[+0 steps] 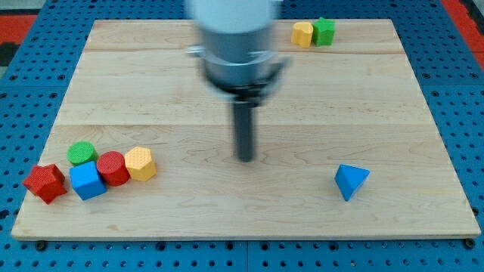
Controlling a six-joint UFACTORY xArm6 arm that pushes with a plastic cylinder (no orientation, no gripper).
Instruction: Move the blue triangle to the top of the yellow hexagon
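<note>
The blue triangle [351,181] lies on the wooden board [302,219] at the view's lower right. The yellow hexagon [141,163] sits at the lower left, at the right end of a cluster of blocks. My tip [245,158] is moving just over the board near the middle, between the two, well left of the blue triangle and right of the yellow hexagon. It touches no block.
Next to the yellow hexagon are a red cylinder [113,168], a blue cube [87,180], a green cylinder [82,153] and a red star-like block [44,183]. A yellow block [303,33] and a green block [324,31] sit together at the board's top edge.
</note>
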